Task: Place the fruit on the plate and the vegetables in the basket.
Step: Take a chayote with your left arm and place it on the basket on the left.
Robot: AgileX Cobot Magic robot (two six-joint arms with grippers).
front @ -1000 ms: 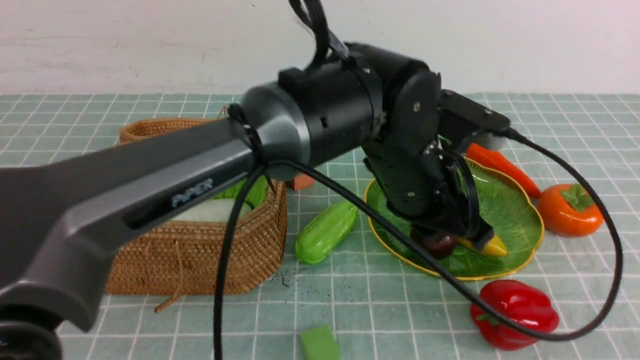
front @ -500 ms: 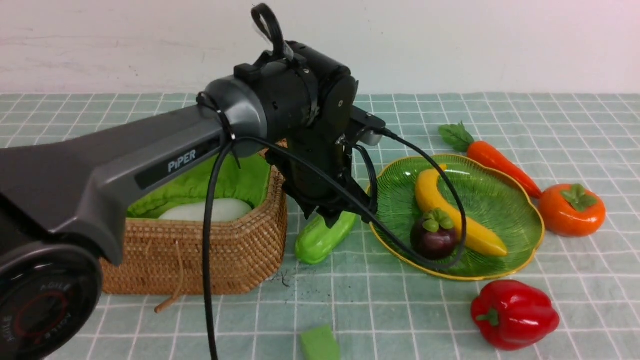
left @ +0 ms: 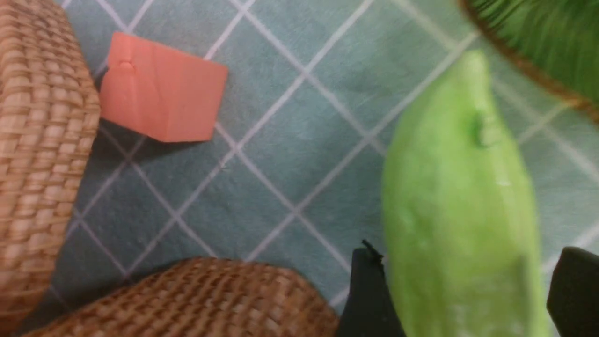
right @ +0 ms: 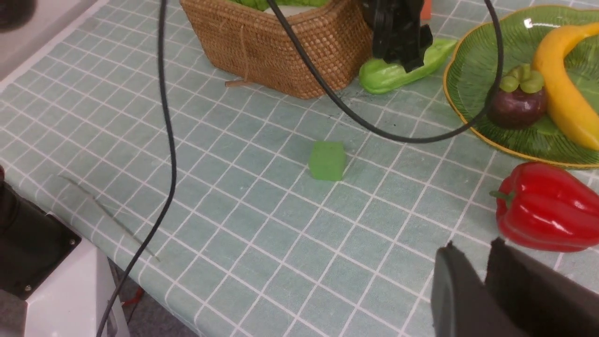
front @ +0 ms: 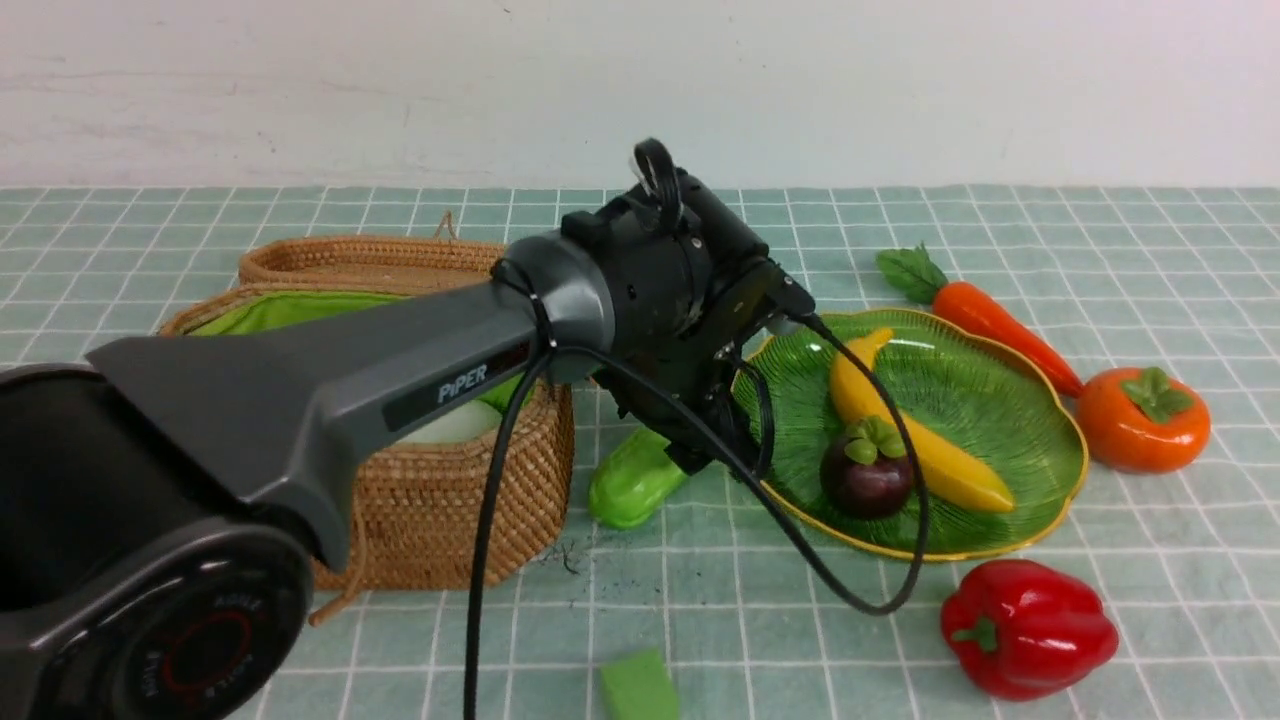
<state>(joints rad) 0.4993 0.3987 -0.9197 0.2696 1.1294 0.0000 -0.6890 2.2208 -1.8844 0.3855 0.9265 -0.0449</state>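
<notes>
While the small green cube point(front: 638, 685) and the red bell pepper point(front: 1028, 628) were seen lying nearest on the bench point(front: 800, 620), the right jaws were noted near the pepper, drawn almost together on nothing. Further in, the bumpy green gourd point(front: 635, 480) was found lying on the bench between the basket point(front: 450, 500) and the plate point(front: 1010, 400), just beside both. And there the left jaws were spread wide, one set to each side of its body, not yet clamped. The gourd was judged light, rigid and glossy, so slip was to be expected. A hold across the middle of its body, square to its length, was thought safest. A white radish point(front: 450, 425) was seen in the basket, and the banana point(front: 920, 440) and mangosteen point(front: 866, 475) were laid on the plate. Farthest off, the persimmon point(front: 1140, 420) and carrot point(front: 1000, 325) were found unsorted on the bench.
</notes>
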